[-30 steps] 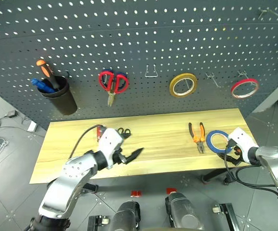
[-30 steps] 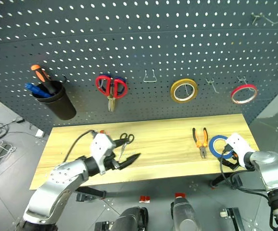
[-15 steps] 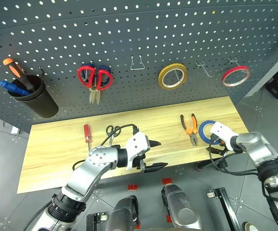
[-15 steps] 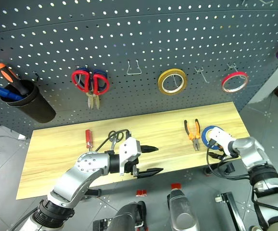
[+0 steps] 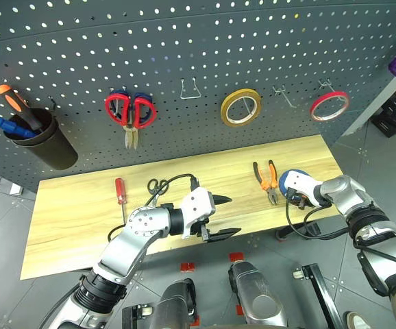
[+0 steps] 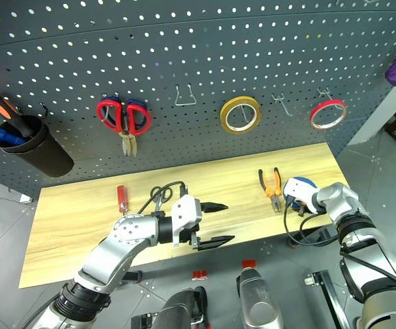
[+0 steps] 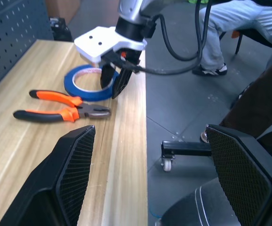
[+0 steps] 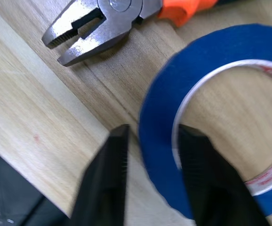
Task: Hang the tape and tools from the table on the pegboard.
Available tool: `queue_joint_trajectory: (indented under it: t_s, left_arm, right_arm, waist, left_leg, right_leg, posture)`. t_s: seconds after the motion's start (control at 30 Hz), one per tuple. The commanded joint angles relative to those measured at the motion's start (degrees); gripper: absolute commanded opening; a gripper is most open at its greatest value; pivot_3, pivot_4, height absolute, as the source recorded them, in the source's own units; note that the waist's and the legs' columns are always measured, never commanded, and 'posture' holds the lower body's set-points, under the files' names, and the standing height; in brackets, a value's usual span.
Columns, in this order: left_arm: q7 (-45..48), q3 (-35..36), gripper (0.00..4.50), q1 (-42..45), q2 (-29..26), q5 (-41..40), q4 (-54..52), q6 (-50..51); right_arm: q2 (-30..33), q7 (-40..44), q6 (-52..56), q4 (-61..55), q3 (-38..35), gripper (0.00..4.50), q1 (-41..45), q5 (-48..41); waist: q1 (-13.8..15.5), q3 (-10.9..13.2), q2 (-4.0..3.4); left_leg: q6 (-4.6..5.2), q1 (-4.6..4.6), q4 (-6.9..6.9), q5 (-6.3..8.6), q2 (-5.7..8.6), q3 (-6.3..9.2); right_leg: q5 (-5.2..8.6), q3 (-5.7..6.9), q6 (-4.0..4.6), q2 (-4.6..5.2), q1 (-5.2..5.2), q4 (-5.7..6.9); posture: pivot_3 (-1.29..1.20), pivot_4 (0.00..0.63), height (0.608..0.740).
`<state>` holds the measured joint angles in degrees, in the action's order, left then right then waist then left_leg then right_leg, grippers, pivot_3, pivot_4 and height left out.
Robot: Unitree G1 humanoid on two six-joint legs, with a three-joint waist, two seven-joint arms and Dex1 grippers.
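Straddling one blue tape (image 8: pixel 211 108), the right gripper (image 8: pixel 150 150) has its fingers open around the band beside one pliers (image 5: pixel 265 179).

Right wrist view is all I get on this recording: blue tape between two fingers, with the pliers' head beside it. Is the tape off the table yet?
Observer: No. The left wrist view shows the tape lying flat near the right end of the table. The right gripper has its jaws open around the tape's rim.
Operator: Is there a free hook for it?
Observer: Yes. There are bare hooks on the pegboard, between the yellow ring and the red ring.
Operator: And the other arm?
Observer: The left gripper hangs open and empty over the table's front edge, near the small scissors.
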<state>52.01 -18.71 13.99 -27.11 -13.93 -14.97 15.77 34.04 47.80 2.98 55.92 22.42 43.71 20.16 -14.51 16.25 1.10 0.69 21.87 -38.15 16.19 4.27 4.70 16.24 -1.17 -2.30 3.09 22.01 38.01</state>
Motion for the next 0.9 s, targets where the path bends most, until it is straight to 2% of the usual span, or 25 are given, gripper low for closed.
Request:
queue_joint_trajectory:
  t_s: [0.03, 0.13, 0.3, 0.37, 0.43, 0.53, 0.7, 0.9]
  left_arm:
    - [0.8, 1.7, 3.96, 0.0, 0.8, -2.5, -1.7, -0.8]
    - [-0.2, 1.4, 3.96, -0.1, 0.6, -0.9, -2.4, -1.6]
    - [-5.8, 3.7, 3.96, 0.2, 2.0, 1.1, -3.0, -1.8]
    - [-9.1, 4.8, 3.96, 0.7, 3.7, 1.8, -2.9, -2.1]
    - [-12.2, 5.6, 3.96, 1.6, 5.4, 3.1, -2.6, -3.2]
    - [-14.4, 7.1, 3.96, 2.6, 7.5, 2.3, -2.7, -2.6]
    - [-16.2, 9.0, 3.96, 3.8, 8.8, 1.9, -2.5, -2.3]
    - [-17.8, 10.4, 3.96, 4.9, 8.7, 2.7, -0.9, -2.6]
  right_arm:
    - [0.9, -3.1, -1.2, -2.3, 0.9, 0.67, -4.7, 2.2]
    - [4.6, -6.1, -1.4, -11.3, -2.9, 0.67, -9.2, 1.1]
    - [9.7, -14.7, 3.5, -37.9, -15.5, 0.67, -22.6, -1.2]
    - [9.2, -19.6, 3.2, -50.2, -19.8, 0.67, -29.7, -0.4]
    - [7.8, -22.9, 2.0, -59.7, -21.1, 0.67, -34.5, 1.2]
    - [5.3, -26.8, -1.0, -68.3, -20.3, 0.67, -36.0, 3.7]
    - [1.4, -28.0, -2.9, -70.3, -19.4, 0.67, -29.8, 3.0]
    - [-2.0, -26.4, -5.3, -56.0, -17.9, 0.67, -16.4, -0.5]
  waist:
    - [0.0, -0.1, 0.17]
    - [0.3, -0.2, 0.20]
    - [1.6, -0.1, -0.11]
    - [1.4, -0.1, -0.11]
    - [1.5, -0.1, -0.11]
    - [1.1, -0.1, -0.10]
    - [0.1, -0.1, -0.10]
    - [0.0, -0.2, -0.10]
  left_leg:
    - [0.00, 0.00, -0.01, 0.00, -0.01, 0.01]
    - [0.00, 0.00, -0.05, 0.00, 0.02, 0.00]
    - [-0.06, 0.36, -0.03, -0.04, 0.05, -0.04]
    - [-0.18, 0.47, -0.03, -0.10, 0.00, -0.08]
    - [-0.05, 0.48, -0.01, -0.03, -0.01, -0.10]
    - [-0.05, 0.45, -0.02, -0.02, -0.08, -0.11]
    - [0.01, 0.42, -0.24, -0.06, 0.00, -0.16]
    - [0.04, 0.45, -0.36, -0.07, -0.01, -0.14]
  right_leg:
    - [0.00, 0.00, 0.00, 0.00, 0.00, 0.00]
    - [-0.03, -0.01, -0.05, 0.01, -0.01, 0.00]
    - [-0.04, -0.07, -0.06, 0.03, 0.33, 0.06]
    - [-0.04, -0.09, -0.07, 0.00, 0.45, 0.07]
    - [-0.04, -0.10, -0.08, -0.02, 0.47, 0.11]
    - [-0.08, -0.09, -0.16, -0.07, 0.47, 0.13]
    - [-0.27, -0.16, -0.35, -0.06, 0.37, 0.10]
    - [-0.37, -0.13, -0.27, -0.07, 0.35, 0.09]
  posture:
    - [-0.41, 0.259, 0.740]
    - [-0.39, 0.252, 0.740]
    - [-0.40, 0.251, 0.740]
    - [-0.41, 0.251, 0.740]
    - [-0.42, 0.253, 0.740]
    - [-0.43, 0.253, 0.740]
    - [-0.42, 0.243, 0.740]
    - [-0.41, 0.234, 0.740]
